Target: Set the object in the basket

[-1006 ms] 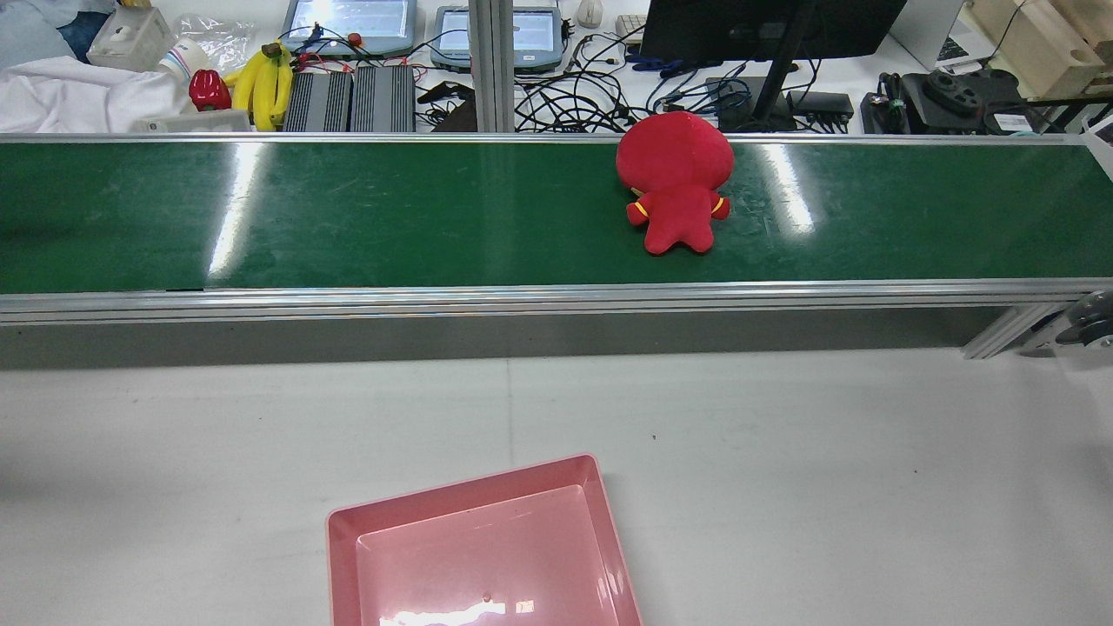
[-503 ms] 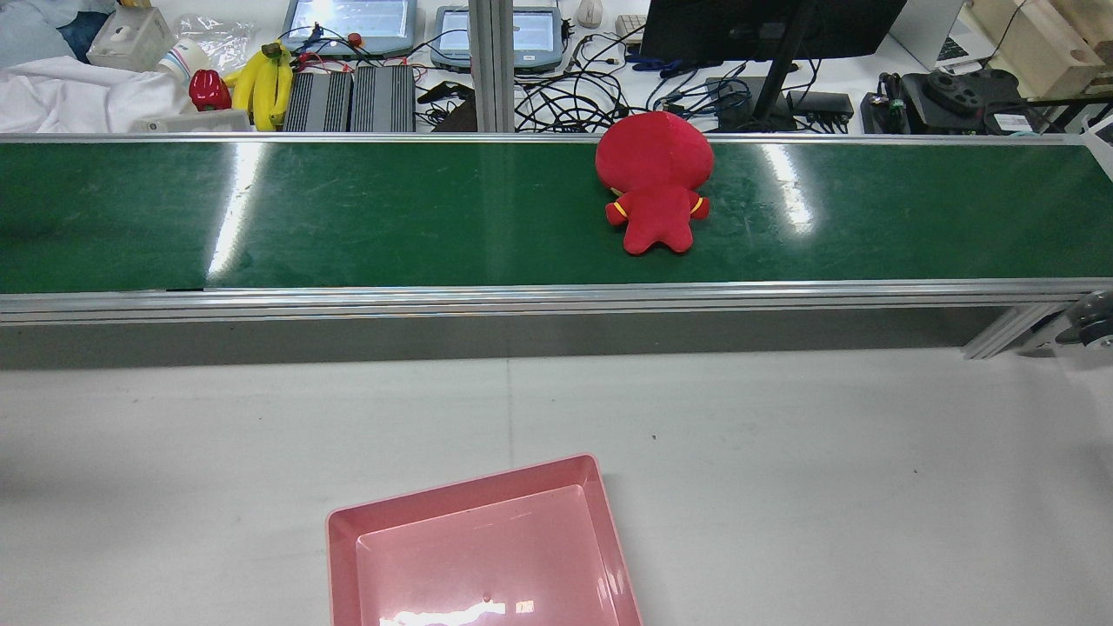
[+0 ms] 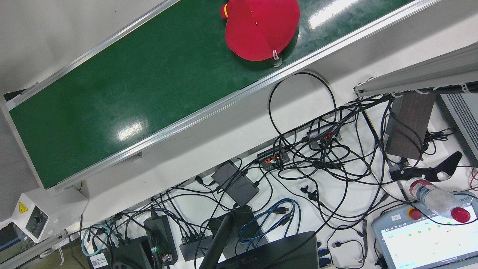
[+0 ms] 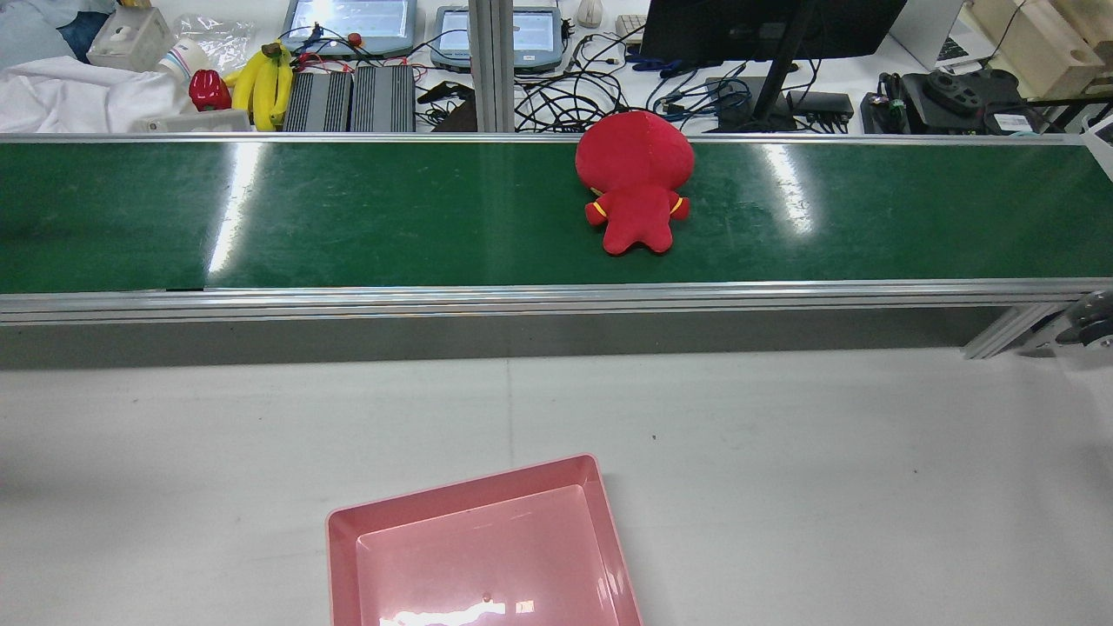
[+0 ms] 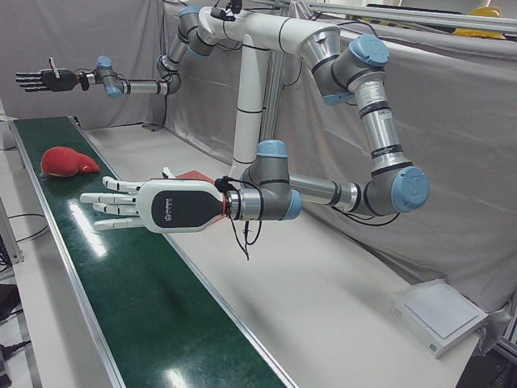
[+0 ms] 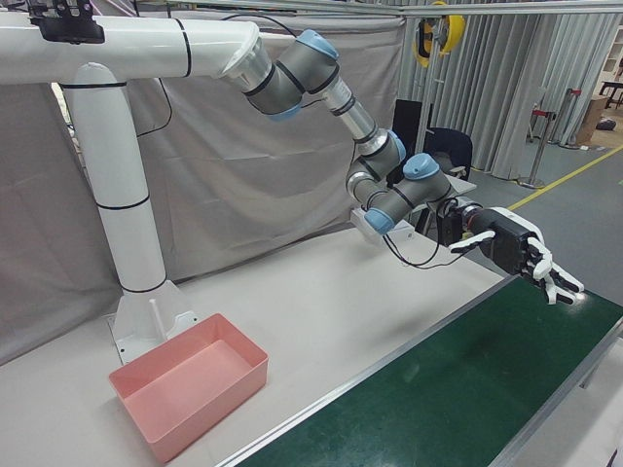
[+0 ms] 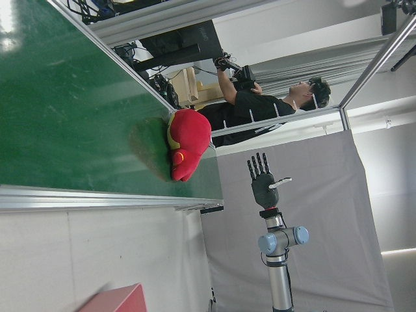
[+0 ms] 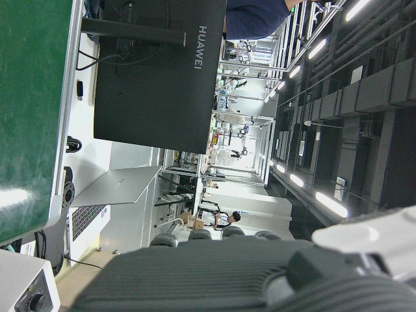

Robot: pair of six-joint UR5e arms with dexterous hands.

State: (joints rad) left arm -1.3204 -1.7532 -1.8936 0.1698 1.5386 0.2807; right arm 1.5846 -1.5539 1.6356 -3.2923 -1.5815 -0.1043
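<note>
A red plush doll [image 4: 635, 183] lies on the green conveyor belt [image 4: 348, 217], right of centre in the rear view; it also shows as the red plush [image 3: 261, 30], [image 5: 69, 162], [image 7: 187, 140]. The pink basket [image 4: 469, 496] stands empty on the white table, also seen from the corners as basket [image 6: 209, 409], [image 5: 194, 175]. My left hand [image 5: 153, 206] hovers open, palm flat, over the belt's left stretch, far from the doll; it appears again as the left hand [image 6: 516, 251]. My right hand [image 5: 40, 79] is open, fingers spread, beyond the doll near the belt's right end, and shows as the right hand [image 7: 263, 182].
Aluminium rails [image 4: 556, 300] border the belt. Behind it are a monitor [image 4: 765, 26], tangled cables [image 3: 317, 157], tablets and bananas [image 4: 265, 83]. A person in black [image 7: 260, 107] stands past the belt. A white box [image 5: 436, 315] sits on the table's corner.
The plush doll has travelled leftward along the belt in the rear view, keeping its pose. The basket has not moved.
</note>
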